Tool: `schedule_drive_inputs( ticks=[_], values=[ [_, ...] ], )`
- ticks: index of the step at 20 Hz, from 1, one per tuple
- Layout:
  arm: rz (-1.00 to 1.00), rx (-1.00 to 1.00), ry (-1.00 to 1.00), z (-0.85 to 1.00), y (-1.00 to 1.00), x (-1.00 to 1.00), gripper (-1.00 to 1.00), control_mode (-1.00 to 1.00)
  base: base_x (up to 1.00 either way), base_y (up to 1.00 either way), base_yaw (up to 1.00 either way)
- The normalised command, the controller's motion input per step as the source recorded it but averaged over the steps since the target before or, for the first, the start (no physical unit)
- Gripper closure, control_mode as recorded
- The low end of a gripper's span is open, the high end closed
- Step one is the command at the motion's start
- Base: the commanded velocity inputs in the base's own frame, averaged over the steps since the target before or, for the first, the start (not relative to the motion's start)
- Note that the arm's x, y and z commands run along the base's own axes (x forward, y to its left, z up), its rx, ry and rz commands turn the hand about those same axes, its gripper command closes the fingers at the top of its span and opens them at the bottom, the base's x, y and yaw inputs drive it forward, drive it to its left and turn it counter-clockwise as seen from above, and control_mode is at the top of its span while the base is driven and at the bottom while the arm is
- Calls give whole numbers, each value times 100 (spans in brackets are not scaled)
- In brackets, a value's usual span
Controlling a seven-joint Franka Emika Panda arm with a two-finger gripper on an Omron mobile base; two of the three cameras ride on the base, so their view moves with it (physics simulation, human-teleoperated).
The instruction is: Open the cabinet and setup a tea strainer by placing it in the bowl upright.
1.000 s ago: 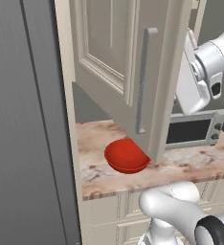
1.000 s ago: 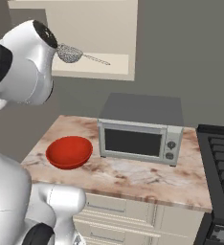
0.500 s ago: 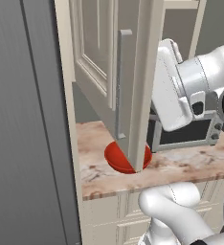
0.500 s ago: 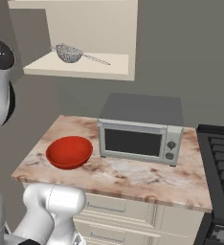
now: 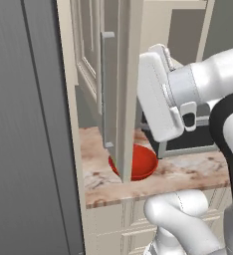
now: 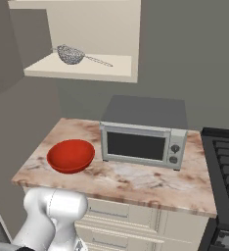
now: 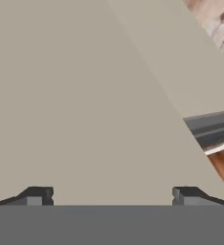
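You have the cabinet (image 5: 119, 74) door swung open, so that step looks done. Your gripper (image 7: 113, 195) is spread wide and empty against the door's face. The tea strainer (image 6: 71, 54) lies on the shelf (image 6: 82, 68); reach there next, above the bowl (image 6: 70, 156) near the worktop's (image 6: 136, 179) left edge.

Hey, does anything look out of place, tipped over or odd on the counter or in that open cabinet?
Nothing stands out. The tea strainer lies on the shelf of the open cabinet. The red bowl sits upright and empty on the counter, left of the microwave. No spills or damage.
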Motion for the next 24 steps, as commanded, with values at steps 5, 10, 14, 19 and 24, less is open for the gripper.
schedule_drive_inputs(
  ticks=[5,10,14,19,24],
  values=[
    [0,-2,0,0,13,0,-100,-100,0,0,0],
    [0,-8,0,-5,-25,6,-100,-100,0,0,0],
    [0,-4,0,-1,-23,1,-100,-100,0,0,0],
    [0,-14,0,-35,-33,25,-100,-100,0,0,0],
    [7,-27,-5,-68,-78,52,-100,-100,0,0,0]
  ],
)
